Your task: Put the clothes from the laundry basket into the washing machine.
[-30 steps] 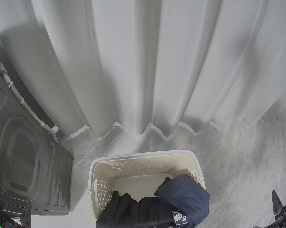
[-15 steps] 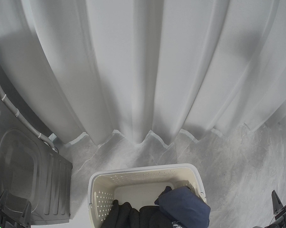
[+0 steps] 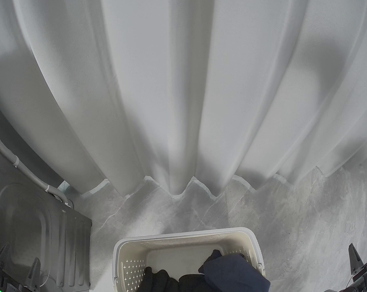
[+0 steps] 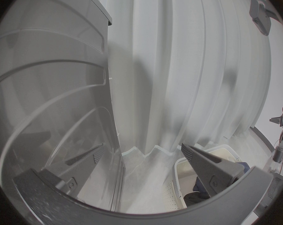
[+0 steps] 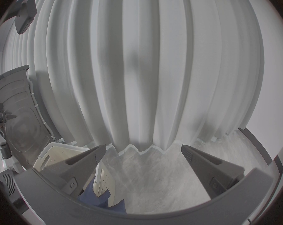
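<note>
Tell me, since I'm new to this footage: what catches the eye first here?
A white pleated curtain spans the whole back. Below it, on the grey floor, stands a cream basket holding navy and black clothes. A grey washer stands beside it, on the robot's left.

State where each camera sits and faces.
Head: on the head, looking forward-down at white pleated curtain, grey marbled floor, cream perforated plastic laundry basket; left gripper, right gripper at lower corners.
Left wrist: on left arm, facing grey ribbed metal washing machine, curtain; own open fingers.
Right wrist: on right arm, facing curtain, floor; own open fingers.
All share the basket.
</note>
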You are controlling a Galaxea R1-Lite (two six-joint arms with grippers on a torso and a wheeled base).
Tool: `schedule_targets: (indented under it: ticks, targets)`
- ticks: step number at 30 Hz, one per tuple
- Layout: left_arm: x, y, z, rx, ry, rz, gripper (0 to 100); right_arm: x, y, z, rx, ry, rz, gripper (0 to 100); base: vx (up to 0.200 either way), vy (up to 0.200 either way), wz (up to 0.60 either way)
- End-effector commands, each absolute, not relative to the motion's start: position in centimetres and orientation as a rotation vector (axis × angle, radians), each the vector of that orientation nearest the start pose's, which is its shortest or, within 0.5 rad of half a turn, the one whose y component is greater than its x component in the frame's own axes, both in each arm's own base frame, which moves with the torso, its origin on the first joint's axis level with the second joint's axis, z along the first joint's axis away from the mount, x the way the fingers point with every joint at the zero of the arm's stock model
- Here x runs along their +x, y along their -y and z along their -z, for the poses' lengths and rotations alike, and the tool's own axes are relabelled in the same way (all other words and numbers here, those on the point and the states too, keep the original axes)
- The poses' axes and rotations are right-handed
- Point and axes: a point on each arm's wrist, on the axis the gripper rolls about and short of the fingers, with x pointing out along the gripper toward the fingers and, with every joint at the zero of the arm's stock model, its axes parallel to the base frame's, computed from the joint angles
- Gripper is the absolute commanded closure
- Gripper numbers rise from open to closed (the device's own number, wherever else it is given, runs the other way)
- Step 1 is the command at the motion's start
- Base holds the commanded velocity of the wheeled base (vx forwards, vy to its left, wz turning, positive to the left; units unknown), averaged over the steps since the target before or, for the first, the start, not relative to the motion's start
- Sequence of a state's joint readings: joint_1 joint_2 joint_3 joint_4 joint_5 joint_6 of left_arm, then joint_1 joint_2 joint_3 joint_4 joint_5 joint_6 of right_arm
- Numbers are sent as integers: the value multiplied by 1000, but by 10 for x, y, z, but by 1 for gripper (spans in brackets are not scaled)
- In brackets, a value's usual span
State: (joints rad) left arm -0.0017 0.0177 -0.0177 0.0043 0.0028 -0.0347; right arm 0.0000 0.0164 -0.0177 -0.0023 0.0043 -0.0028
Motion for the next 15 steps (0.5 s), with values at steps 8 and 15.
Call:
schedule_targets:
  ticks: [8, 15]
  targets:
    - [-22, 0, -76, -34, -9, -2, 0, -22, 0, -76, -3, -11, -5, 0, 0, 0, 0]
    - [-22, 0, -76, -35, -9, -2, 0, -22, 0, -77, -3, -9, -5, 0, 0, 0, 0]
